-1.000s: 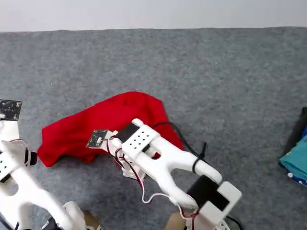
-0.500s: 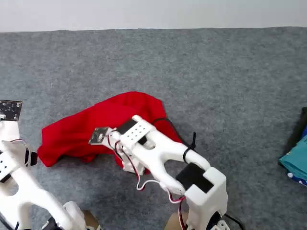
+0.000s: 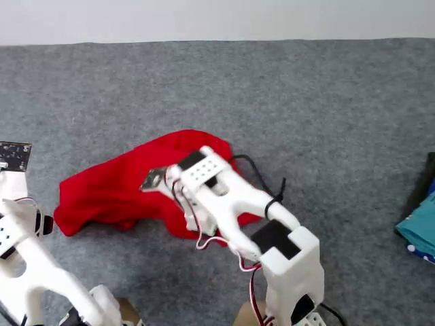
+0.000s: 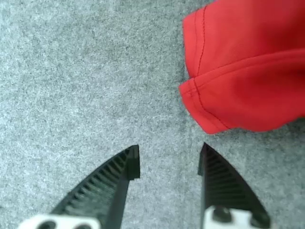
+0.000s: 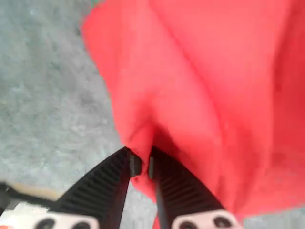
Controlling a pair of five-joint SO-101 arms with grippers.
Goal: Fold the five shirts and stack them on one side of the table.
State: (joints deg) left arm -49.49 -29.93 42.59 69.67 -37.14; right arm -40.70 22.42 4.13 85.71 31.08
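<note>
A red shirt (image 3: 115, 187) lies crumpled on the grey table left of centre. My right gripper (image 5: 141, 167) is shut on a fold of the red shirt (image 5: 200, 81) at its near edge; in the high view the right arm (image 3: 217, 197) covers that part of the cloth. My left gripper (image 4: 167, 164) is open just above the bare carpet, a short way from the shirt's hemmed left corner (image 4: 205, 102), with nothing between its fingers. The left arm (image 3: 20, 238) stands at the table's near left.
A teal folded cloth (image 3: 420, 227) with a dark item behind it sits at the right edge of the table. Grey carpet (image 3: 306, 109) stretches bare across the back and right. A white wall runs along the far edge.
The right arm has lowered a little and its gripper has closed on the near edge of the red cloth. The left arm has stayed still.
</note>
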